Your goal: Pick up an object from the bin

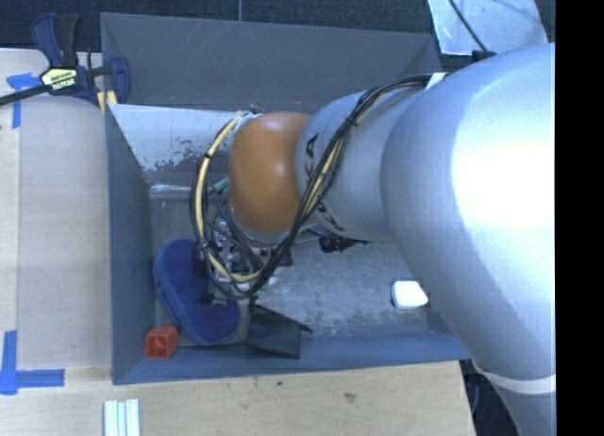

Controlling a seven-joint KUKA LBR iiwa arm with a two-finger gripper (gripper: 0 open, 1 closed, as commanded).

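Note:
My gripper (229,259) is low in the bin's front-left part, under the arm's wrist. It hangs over the right edge of a blue oval, slipper-like thing (186,294) that lies along the left wall. A flat black thing (275,332) lies just to the gripper's front right, against the front wall. A small red block (161,341) sits in the front-left corner, beyond the blue thing. Whether anything is held is hidden by the wrist.
A small white block (409,293) lies on the bin floor to the right, beside the arm. The arm covers the middle and the right of the bin; the back wall slopes up behind it.

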